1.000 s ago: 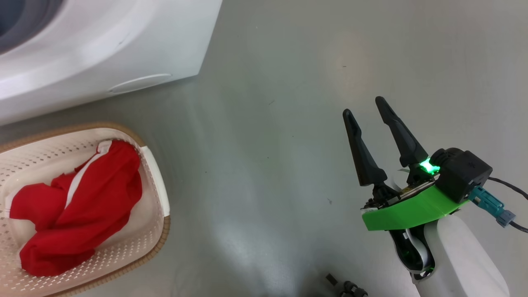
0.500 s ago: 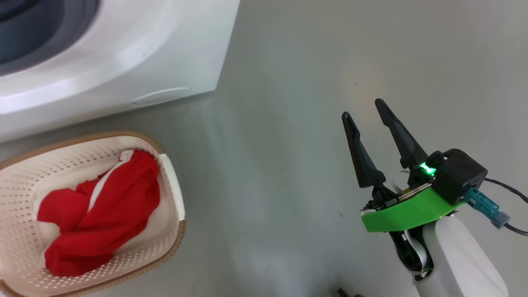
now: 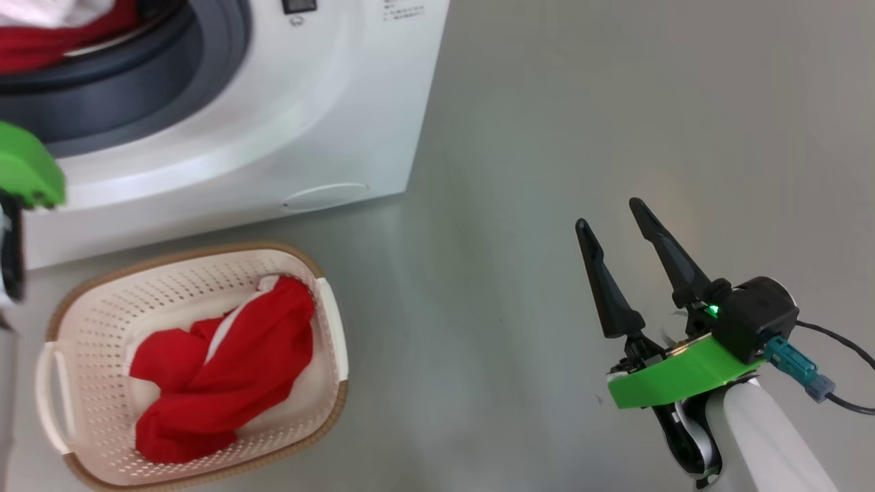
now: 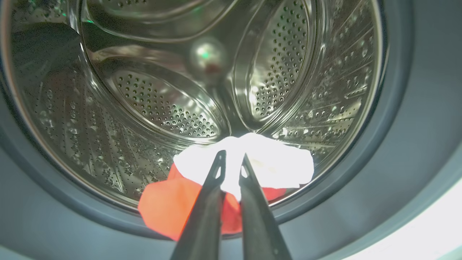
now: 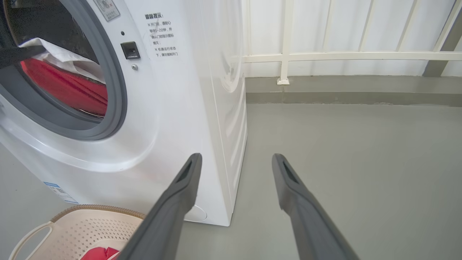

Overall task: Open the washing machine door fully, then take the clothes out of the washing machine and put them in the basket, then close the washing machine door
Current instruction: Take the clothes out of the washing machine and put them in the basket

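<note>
Front of the washing machine (image 5: 173,108), right wrist view. A black printed notice (image 5: 160,35) in Chinese beside the door opening is headed 温馨提示; its smaller lines are only partly legible. The print on the rectangular sticker (image 5: 107,9) above it and on the blue label (image 5: 57,190) low on the front is too small to read.

The left hand (image 4: 232,156) pointed into the shiny perforated steel drum (image 4: 162,108) of the washing machine, its two long dark fingers (image 4: 202,216) drawn nearly together. Their tips pinched a small crumpled white cloth piece (image 4: 281,162) at the drum's lower lip. Under it lay a bright red soft fabric garment (image 4: 169,206), spilling over the wide grey-blue rubber gasket (image 4: 408,144) that ringed the opening.
</note>
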You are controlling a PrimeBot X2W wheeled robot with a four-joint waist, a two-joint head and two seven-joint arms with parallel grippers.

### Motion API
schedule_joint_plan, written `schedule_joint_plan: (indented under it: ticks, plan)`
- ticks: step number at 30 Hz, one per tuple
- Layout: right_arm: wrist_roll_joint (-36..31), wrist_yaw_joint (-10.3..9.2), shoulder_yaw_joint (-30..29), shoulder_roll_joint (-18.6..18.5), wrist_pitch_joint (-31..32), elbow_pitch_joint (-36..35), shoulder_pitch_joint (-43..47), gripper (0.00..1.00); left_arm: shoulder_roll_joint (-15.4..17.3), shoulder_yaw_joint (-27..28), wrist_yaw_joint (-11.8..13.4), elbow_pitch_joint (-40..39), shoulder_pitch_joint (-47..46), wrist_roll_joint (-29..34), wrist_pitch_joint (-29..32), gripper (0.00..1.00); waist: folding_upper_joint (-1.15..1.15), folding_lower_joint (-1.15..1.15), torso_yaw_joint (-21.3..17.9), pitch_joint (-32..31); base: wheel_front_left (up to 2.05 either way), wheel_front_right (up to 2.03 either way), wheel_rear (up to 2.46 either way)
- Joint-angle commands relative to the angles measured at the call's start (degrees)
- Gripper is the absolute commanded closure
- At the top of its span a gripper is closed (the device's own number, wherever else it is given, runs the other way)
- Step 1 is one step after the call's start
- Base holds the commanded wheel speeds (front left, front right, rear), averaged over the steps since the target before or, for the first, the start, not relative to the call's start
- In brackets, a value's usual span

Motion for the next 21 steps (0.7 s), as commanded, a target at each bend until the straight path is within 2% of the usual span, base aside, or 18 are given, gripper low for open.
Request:
schedule_joint_plan:
  ticks: [1,13,21]
  plan:
    - [-0.9,0.19,0.7,-0.3,-0.4,-1.2,1.4,0.00,2.3,2.0,0.6,-3.1,1.5,-0.6,-0.7,1.00,0.00,0.00,1.8,-2.2,0.00,0.00,0.00]
    - [-3.1,0.19,-2.1,-0.3,1.9,-2.5,5.2,0.00,-0.9,3.2,5.9,-27.8,18.2,-1.1,-3.7,1.00,0.00,0.00,4.3,-8.6,0.00,0.00,0.00]
    - [-4.0,0.19,-4.2,-0.3,3.9,-4.4,8.3,0.00,-2.0,3.2,8.4,-37.9,25.5,0.1,-5.2,1.00,0.00,0.00,5.3,-12.6,0.00,0.00,0.00]
